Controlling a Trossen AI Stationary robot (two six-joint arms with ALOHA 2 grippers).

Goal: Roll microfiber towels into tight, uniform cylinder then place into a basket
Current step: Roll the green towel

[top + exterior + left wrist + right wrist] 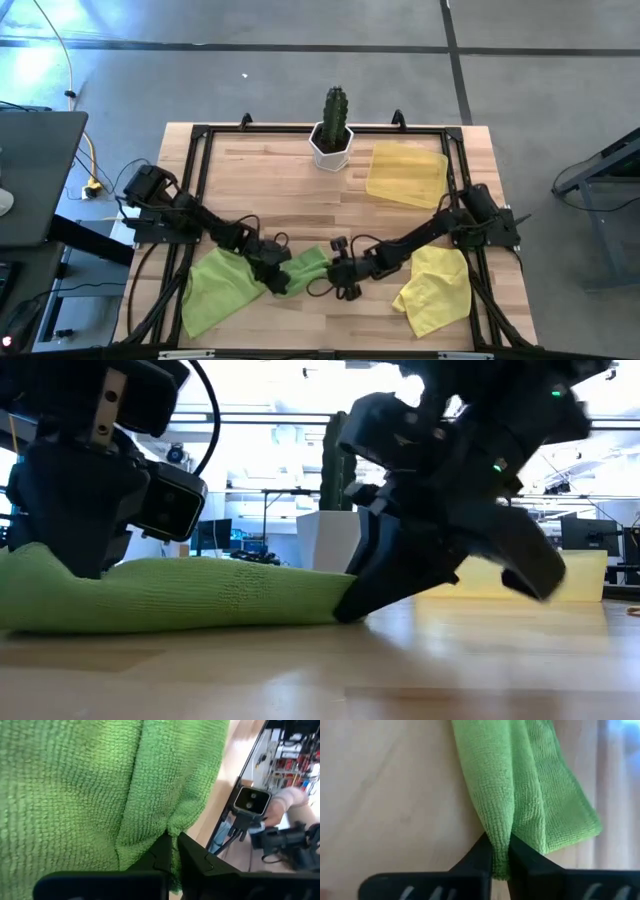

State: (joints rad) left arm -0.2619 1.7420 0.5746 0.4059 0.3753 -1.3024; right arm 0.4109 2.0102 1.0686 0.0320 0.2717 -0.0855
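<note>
The green towel [250, 278] lies along the table's near edge, left of centre, its long axis running left to right between the two arms. The left gripper [272, 277] is clenched on a fold near its middle, as the left wrist view shows. The right gripper [338, 276] pinches the towel's right end, a ridge of cloth caught between its closed jaws in the right wrist view. Both hold the same cloth, so any rolling probably turns on that left-right line; the right arm holds the free end. The yellow towel [436, 290] lies crumpled at the near right, well apart. The basket [407, 173] sits at the far right, beside the cactus pot [332, 145], nothing lying between it and the grippers
</note>
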